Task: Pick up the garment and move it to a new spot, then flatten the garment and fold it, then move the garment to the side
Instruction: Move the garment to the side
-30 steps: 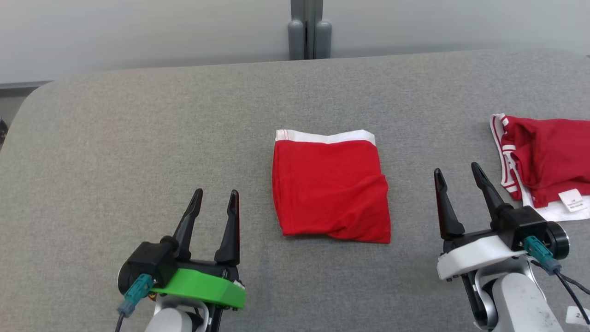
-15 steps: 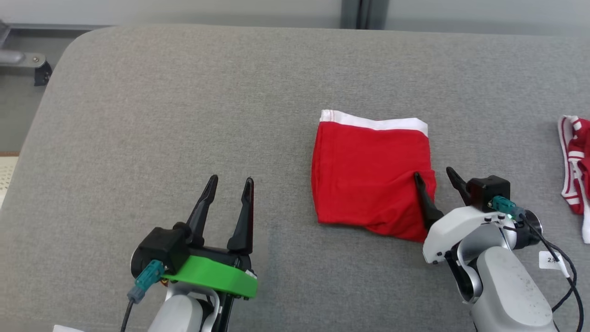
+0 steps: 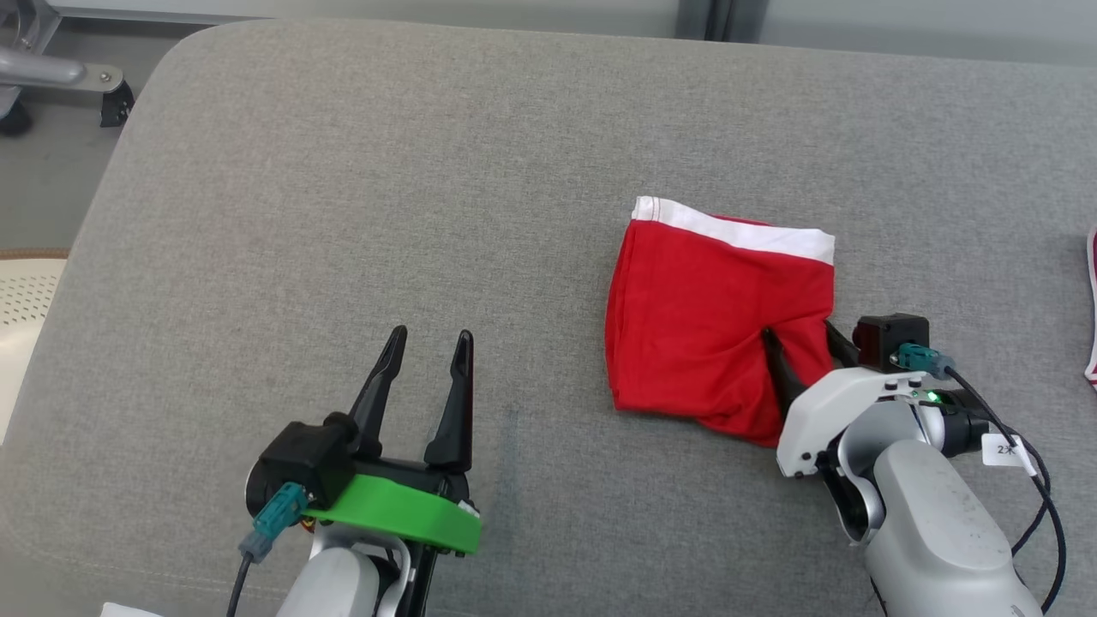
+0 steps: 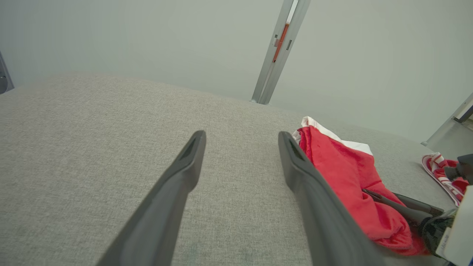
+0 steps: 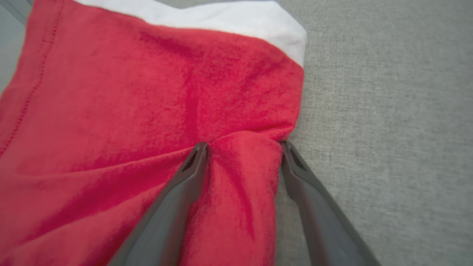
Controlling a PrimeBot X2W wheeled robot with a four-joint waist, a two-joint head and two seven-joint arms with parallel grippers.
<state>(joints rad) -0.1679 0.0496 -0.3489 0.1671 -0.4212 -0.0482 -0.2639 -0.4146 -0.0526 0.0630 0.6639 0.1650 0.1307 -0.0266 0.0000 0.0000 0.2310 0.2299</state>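
The garment (image 3: 711,326), red and folded, lies flat on the grey table (image 3: 343,171), right of centre, its white waistband (image 3: 737,230) along the far edge. Its left and near edges lie loose on the cloth surface; the near right corner is rumpled.

The right gripper (image 3: 797,330) is down at the garment's right edge with jaws spread wide. In the right wrist view, one finger (image 5: 177,192) presses on the red cloth and the other sits just off the edge on bare table, with a raised ridge of the garment (image 5: 147,92) between them. The ridge is not squeezed.

The left gripper (image 3: 431,332) hangs over bare table near the front, well apart from the garment, jaws also wide and holding nothing. In the left wrist view, open grey surface stretches ahead of the left gripper (image 4: 240,136).

Much free table lies to the left and behind, up to the rounded far-left corner. At the far right a second garment (image 4: 439,168), red with white stripes, lies well apart from the first.
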